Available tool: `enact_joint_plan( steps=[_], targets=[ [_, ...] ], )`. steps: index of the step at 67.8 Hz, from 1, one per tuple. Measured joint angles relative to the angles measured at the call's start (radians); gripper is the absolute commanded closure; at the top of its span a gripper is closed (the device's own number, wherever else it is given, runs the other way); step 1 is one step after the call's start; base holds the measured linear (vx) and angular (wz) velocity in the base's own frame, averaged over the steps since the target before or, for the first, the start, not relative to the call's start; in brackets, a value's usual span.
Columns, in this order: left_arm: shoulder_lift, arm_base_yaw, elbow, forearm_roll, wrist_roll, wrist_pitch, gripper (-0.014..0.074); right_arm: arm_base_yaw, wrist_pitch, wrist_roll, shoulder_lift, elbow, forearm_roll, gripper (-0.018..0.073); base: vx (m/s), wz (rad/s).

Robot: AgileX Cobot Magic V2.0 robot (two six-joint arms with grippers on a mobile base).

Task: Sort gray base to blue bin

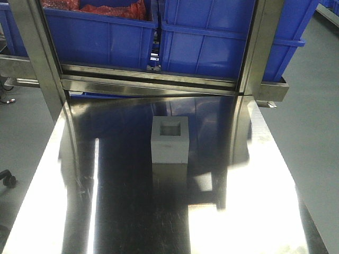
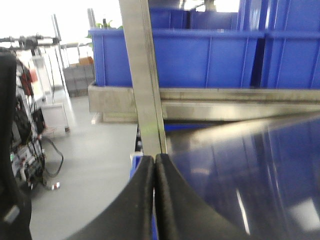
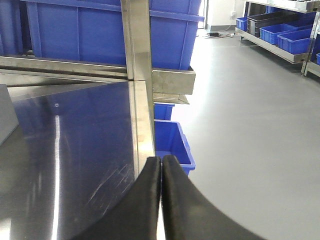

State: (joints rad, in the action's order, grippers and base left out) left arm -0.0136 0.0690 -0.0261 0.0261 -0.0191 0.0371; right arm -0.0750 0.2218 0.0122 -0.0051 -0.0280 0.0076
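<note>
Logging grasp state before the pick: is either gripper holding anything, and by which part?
Nothing is held. The left gripper and right gripper are both shut empty; the matte gray cube-like base stands free on the shiny steel table.

My left pincer (image 2: 154, 159) is smooth matte black, both halves wide-based, curving to slim tips; my right pincer (image 3: 161, 160) looks the same.

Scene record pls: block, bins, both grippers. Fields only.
block: gray block on table, mid-surface, square recess up, untouched
bins: left blue bin holds red material; right blue bin contents not visible; both on rack behind table
left gripper: fingers shut, empty
right gripper: fingers shut, empty
</note>
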Motion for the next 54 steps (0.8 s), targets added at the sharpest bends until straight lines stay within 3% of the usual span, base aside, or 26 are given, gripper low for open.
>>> enact_joint_plan(
  steps=[11, 21, 39, 54],
  targets=[
    [0.000, 0.000, 0.021, -0.016, 0.000, -0.030, 0.0604, 0.000, 0.000, 0.000, 0.000, 0.000, 0.000, 0.0564, 0.00, 0.00],
    [0.033, 0.000, 0.180, -0.020, -0.031, 0.104, 0.0604, 0.000, 0.000, 0.000, 0.000, 0.000, 0.000, 0.0564, 0.00, 0.00],
    [0.359, 0.000, 0.545, -0.020, -0.104, 0.428, 0.0604, 0.000, 0.000, 0.000, 0.000, 0.000, 0.000, 0.0564, 0.00, 0.00],
    [0.492, 0.000, 0.628, -0.026, -0.105, 0.474, 0.0561, 0.000, 0.000, 0.000, 0.000, 0.000, 0.000, 0.0564, 0.00, 0.00]
  ],
)
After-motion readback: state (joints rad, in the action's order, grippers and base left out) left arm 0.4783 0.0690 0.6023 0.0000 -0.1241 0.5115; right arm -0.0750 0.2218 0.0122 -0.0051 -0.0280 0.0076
